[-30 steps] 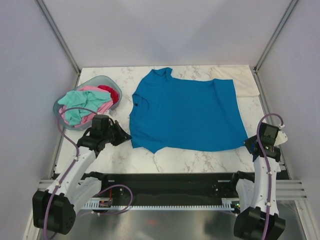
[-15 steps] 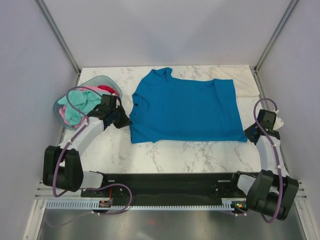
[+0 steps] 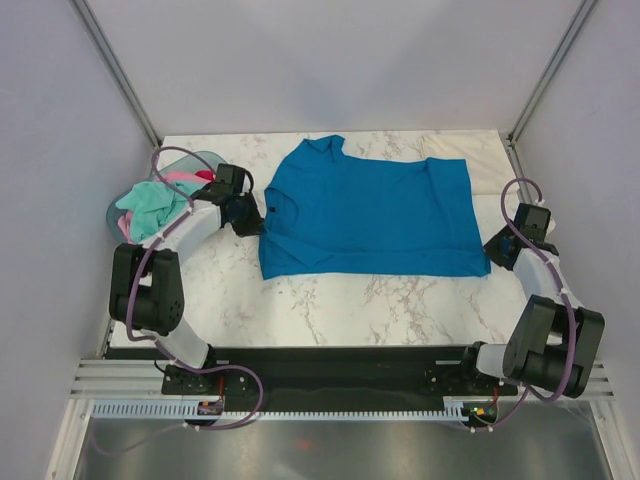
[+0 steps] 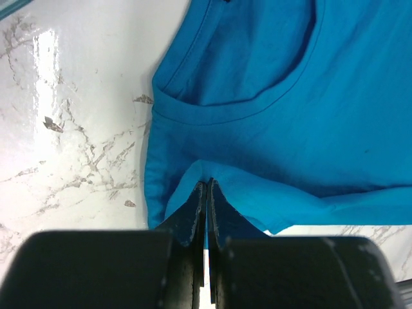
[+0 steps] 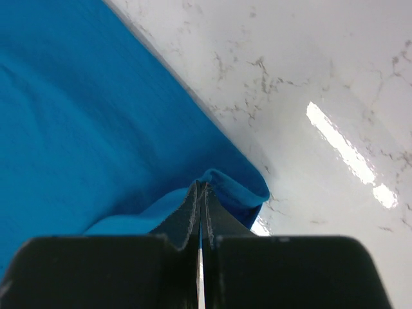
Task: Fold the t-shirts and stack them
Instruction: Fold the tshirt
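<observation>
Near edge: your left gripper is clenched on the blue t-shirt beside its neckline. Your right gripper pinches the hem corner opposite. The shirt lies spread mid-table. It is light, limp cloth (it will sag between pinches), so take edges and corners. Further off, the mint t-shirt sits heaped in the basket, with the cream t-shirt far right. No writing is legible, and the dark neckline tag is unreadable.

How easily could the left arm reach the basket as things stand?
Probably not yet: the basket lies close beside the left arm with nothing between, but its fingers are shut on the blue shirt, which must be released first.
</observation>
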### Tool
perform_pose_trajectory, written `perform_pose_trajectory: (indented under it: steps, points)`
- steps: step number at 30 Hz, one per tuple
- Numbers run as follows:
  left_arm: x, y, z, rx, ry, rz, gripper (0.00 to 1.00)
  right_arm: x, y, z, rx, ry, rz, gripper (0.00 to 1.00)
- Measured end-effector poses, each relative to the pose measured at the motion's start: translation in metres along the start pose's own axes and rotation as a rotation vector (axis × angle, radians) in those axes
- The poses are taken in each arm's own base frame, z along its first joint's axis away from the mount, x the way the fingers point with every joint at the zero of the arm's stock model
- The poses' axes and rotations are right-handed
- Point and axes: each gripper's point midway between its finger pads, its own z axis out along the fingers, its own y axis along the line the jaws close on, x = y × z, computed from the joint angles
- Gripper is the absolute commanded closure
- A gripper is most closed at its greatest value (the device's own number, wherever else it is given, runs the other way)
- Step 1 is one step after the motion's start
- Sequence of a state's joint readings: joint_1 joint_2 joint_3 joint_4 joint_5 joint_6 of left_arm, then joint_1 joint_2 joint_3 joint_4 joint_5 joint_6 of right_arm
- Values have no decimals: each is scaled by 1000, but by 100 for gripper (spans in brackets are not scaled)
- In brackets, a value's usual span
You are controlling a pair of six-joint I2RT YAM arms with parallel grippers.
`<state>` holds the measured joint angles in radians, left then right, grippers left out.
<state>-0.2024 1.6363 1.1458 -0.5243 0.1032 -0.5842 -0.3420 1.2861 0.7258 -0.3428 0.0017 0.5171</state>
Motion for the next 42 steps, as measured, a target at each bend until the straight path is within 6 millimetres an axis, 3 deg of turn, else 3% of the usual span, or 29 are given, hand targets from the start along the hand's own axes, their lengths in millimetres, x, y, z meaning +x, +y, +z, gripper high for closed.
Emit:
perform_pose_trajectory:
  steps: [6,10,28,36,40,42]
  points:
    - [-2,3,5,-31,18,16,98,-15,16,15,-42,10,-40,99]
    - [-9,1,9,-40,22,24,98,-14,26,25,-72,33,-69,98]
    - [-36,-9,27,-53,31,21,98,-23,27,38,-43,4,-128,99]
    - [-47,-14,34,-54,30,45,98,-36,41,47,-78,-2,-131,96]
    - [-50,-13,42,-67,47,60,98,-37,44,55,-84,14,-132,92]
    - [-52,-13,46,-74,54,69,93,-39,48,59,-92,25,-133,83]
